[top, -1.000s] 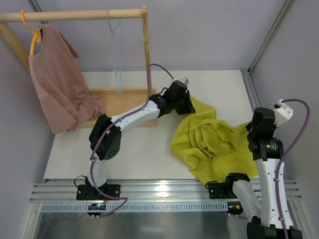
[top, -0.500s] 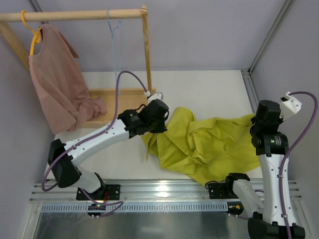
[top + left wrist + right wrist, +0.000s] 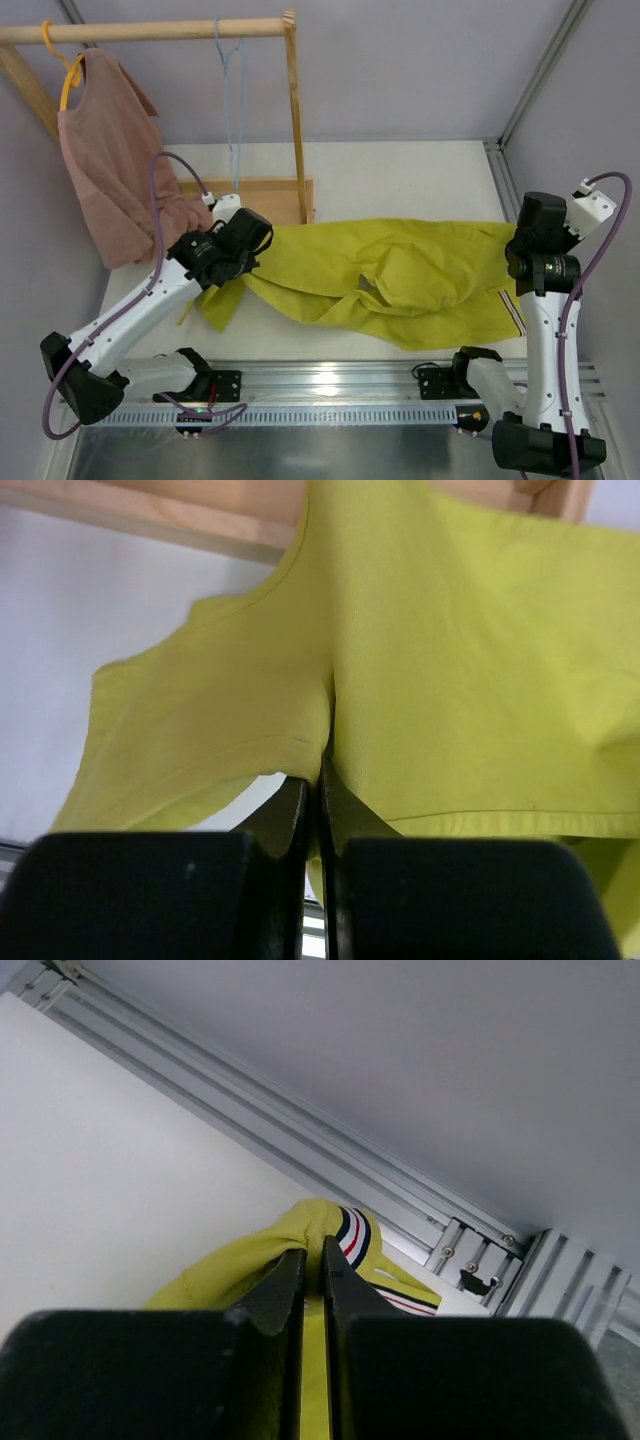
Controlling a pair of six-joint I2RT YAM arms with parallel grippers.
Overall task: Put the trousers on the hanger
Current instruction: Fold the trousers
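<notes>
The yellow-green trousers [image 3: 390, 275] lie stretched left to right across the white table. My left gripper [image 3: 250, 262] is shut on their left end; the left wrist view shows cloth [image 3: 420, 660] pinched between the black fingers [image 3: 290, 800]. My right gripper [image 3: 512, 262] is shut on the right end, where the striped waistband [image 3: 352, 1235] bunches at the fingertips. The thin light-blue hanger [image 3: 234, 110] hangs from the wooden rail [image 3: 150, 30], behind and above the left gripper.
A dusty-pink T-shirt [image 3: 110, 180] hangs on a yellow hanger [image 3: 62, 70] at the left of the rail. The rack's wooden base [image 3: 270, 195] and upright post [image 3: 295, 110] stand just behind the trousers. Aluminium rails [image 3: 330, 385] run along the near edge.
My left gripper has swept left and nearer with the trouser end, pulling the crumpled cloth out into a long flat band. The right gripper has held its end, shifting slightly right.
</notes>
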